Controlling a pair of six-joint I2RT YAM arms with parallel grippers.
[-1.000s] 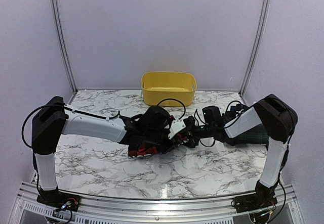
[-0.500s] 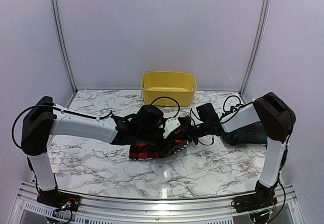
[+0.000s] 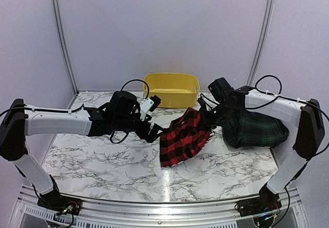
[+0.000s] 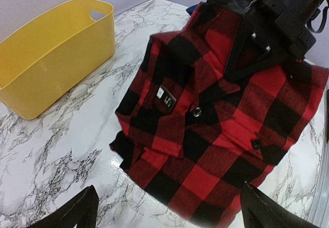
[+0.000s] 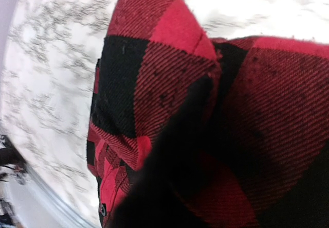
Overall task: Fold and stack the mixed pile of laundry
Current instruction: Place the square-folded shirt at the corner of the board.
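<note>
1. The right hand is clamping one edge of the checked shirt, which is hanging down onto the middle of the bench.
2. The left hand is hovering beside the shirt, fingers spread and gripping nothing.
3. Recommended: laying the shirt on top of the tartan garment.

The left arm and right arm wear white shells, bulky black joint housings and thin black looping cables, ending in a dark left claw and right claw.
</note>
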